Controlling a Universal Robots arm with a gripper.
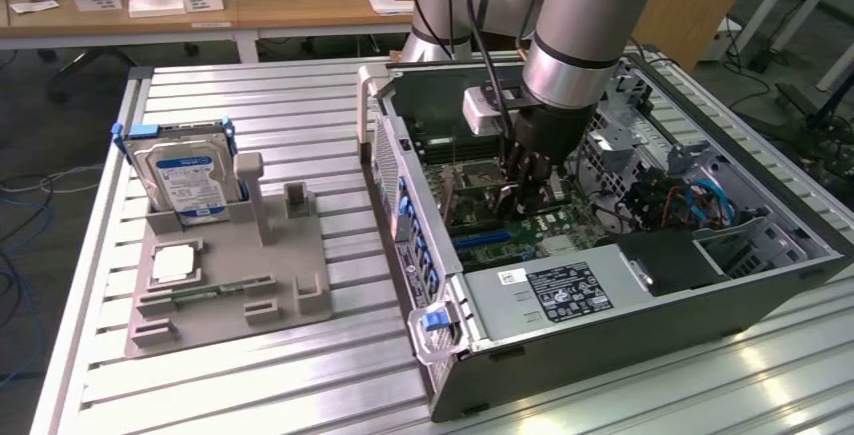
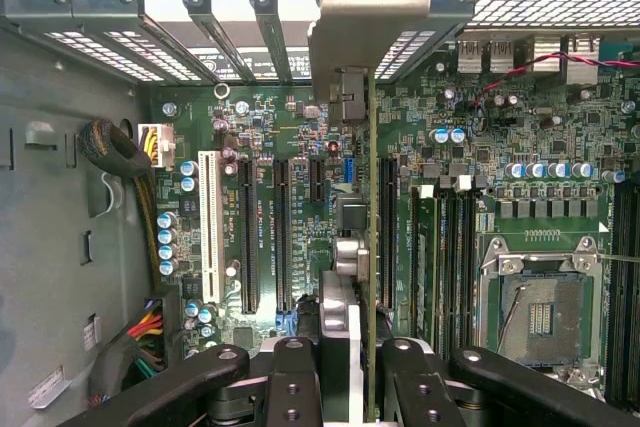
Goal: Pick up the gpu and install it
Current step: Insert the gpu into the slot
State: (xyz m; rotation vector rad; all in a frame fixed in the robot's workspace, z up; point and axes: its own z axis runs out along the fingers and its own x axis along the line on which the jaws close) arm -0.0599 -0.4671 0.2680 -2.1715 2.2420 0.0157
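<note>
My gripper (image 1: 523, 193) reaches down into the open computer case (image 1: 627, 340) and is shut on the gpu (image 2: 372, 247). In the wrist view the gpu is a thin card seen edge-on, with its silver bracket (image 2: 365, 17) at the far end by the case's rear slot openings. The black fingers (image 2: 290, 377) clamp it from both sides. The card hangs over the green motherboard (image 2: 300, 127), beside a long black expansion slot (image 2: 388, 227). Whether its edge touches the slot I cannot tell.
A white slot (image 2: 210, 222) and two more black slots (image 2: 248, 237) lie beside the card, the CPU socket (image 2: 540, 307) on the other side. Outside the case, a grey fixture (image 1: 227, 285) holds the silver hard drive (image 1: 187, 175) and a green memory stick (image 1: 200, 296). The power supply (image 1: 561, 290) fills the case's near end.
</note>
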